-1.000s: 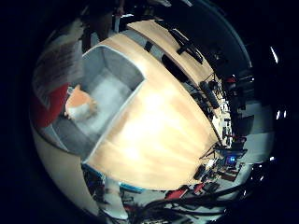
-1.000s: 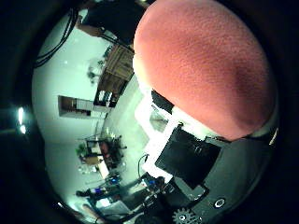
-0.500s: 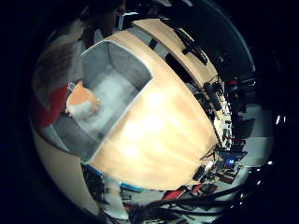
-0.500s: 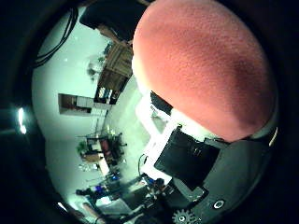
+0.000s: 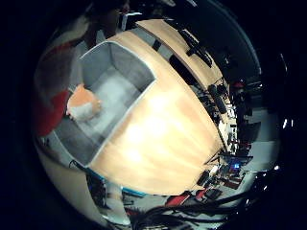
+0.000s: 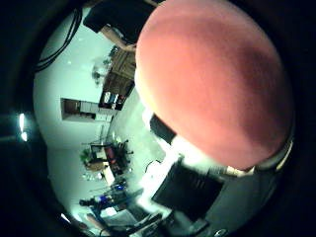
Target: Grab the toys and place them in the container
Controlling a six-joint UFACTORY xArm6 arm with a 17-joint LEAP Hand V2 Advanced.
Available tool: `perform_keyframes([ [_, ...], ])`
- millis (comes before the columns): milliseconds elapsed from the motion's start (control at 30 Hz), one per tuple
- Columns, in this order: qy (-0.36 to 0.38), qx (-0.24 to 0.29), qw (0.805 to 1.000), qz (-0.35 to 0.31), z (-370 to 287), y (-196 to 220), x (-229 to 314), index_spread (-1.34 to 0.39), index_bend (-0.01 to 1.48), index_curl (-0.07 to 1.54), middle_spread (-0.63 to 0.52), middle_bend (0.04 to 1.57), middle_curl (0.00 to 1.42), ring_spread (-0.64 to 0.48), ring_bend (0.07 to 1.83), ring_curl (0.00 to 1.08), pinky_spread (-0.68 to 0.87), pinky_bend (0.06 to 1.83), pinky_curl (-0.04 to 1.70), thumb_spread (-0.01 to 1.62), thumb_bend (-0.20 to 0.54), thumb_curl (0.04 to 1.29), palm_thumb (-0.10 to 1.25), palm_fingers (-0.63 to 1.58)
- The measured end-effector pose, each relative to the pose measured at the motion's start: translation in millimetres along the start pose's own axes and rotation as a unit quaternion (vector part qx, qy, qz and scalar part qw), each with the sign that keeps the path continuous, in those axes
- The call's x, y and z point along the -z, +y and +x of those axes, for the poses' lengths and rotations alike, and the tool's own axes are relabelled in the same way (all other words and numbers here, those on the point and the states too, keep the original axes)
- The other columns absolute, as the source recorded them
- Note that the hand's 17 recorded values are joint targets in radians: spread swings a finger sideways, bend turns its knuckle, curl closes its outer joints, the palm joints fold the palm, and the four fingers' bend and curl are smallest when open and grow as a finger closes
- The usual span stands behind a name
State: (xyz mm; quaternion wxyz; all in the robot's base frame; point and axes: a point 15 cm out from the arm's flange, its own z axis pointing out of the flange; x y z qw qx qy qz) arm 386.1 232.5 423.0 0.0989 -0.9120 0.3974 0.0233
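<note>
Thumb-side palm view is filled mostly by a big rounded pinkish-red plush toy point(image 6: 212, 84), soft and fuzzy on its surface, sitting very close to the palm. Below it, white and black parts of the hand point(image 6: 192, 182) come in from the edge, just beside the toy and apparently against it. Whether the fingers are curled round the toy or merely lying along it cannot be told, since they are blurred and mostly hidden behind the toy's bulk. Past the toy, this view looks out at a pale room with dark shelving point(image 6: 116, 81) far off.

From the little-finger side, the palm looks down on a grey container point(image 5: 103, 103), an open rectangular bin with fabric-like walls that stands at one end of a light wooden tabletop point(image 5: 163, 139). Inside the container, against one wall, lies an orange and white toy point(image 5: 82, 103), small and rounded. A blurred red and pale shape point(image 5: 50, 98) overlaps the container's far side next to that toy; what it is cannot be told. The rest of the tabletop beside the container shows bare, glossy wood. Beyond its edge, a second long desk point(image 5: 187, 43) carries dark equipment.
</note>
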Motion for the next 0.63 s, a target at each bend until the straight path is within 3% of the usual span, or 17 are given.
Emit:
perform_keyframes([
  [100,0.011,0.002,1.000,-0.019,5.9,8.7,-2.7,-0.60,0.28,0.76,-0.24,0.50,0.62,-0.18,0.75,0.39,0.09,0.55,0.43,0.94,-0.055,0.20,0.09,-0.04],
  [233,0.011,0.008,1.000,-0.020,6.1,8.9,-3.5,-0.56,0.21,0.66,-0.18,0.35,0.53,-0.10,0.57,0.31,0.23,0.50,0.37,0.86,-0.046,0.23,0.04,-0.07],
  [633,0.011,0.010,1.000,-0.022,7.0,9.3,-4.8,-0.49,0.16,0.44,-0.12,0.22,0.42,-0.02,0.40,0.25,0.32,0.39,0.32,0.79,-0.036,0.28,0.01,0.01],
])
